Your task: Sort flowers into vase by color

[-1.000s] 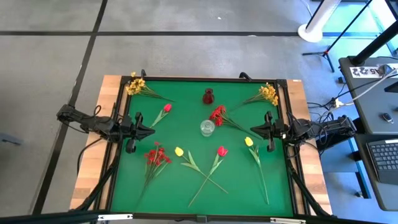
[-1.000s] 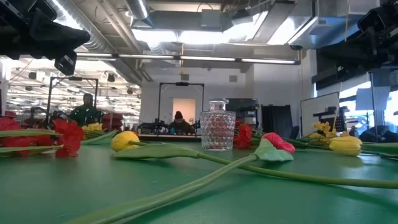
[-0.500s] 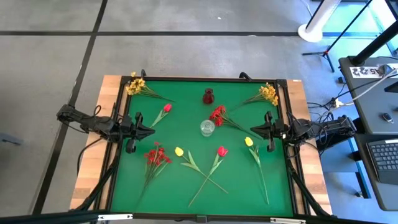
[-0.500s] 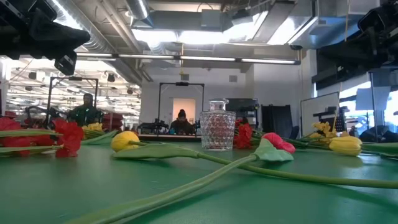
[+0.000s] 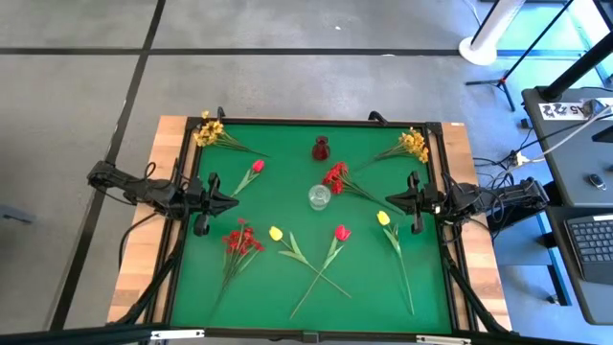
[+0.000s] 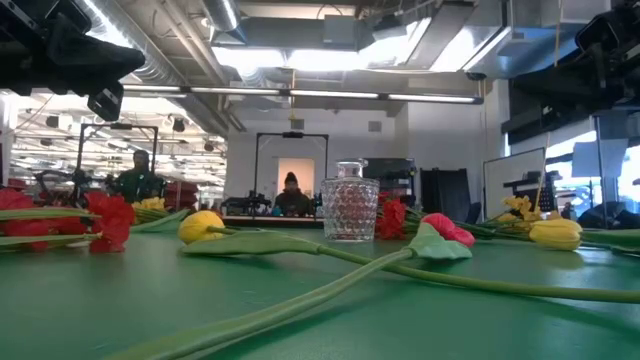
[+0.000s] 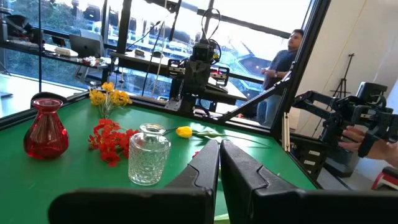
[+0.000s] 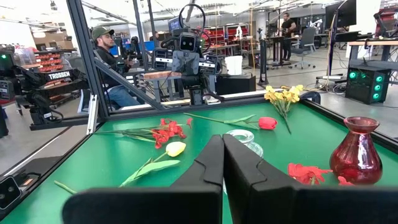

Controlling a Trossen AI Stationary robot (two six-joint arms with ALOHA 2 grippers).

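So I've got both arms parked at the table edges, stretched out level and pointing in at the clear vase in the middle of the green mat. The left gripper sits well off to the vase's left with its fingers pressed together, holding nothing, and the right gripper mirrors it on the vase's right, also pinched closed and empty. The red vase stands just behind the clear one. Flowers are all lying flat around it: a red spray right beside the clear vase, a red tulip off to its left, yellow sprays and out at the far corners, another red spray, a yellow tulip and a red tulip with crossed stems in front, and a yellow tulip near the right gripper. Compared with a second ago, nothing on the table has moved and both arms are in the same spot.
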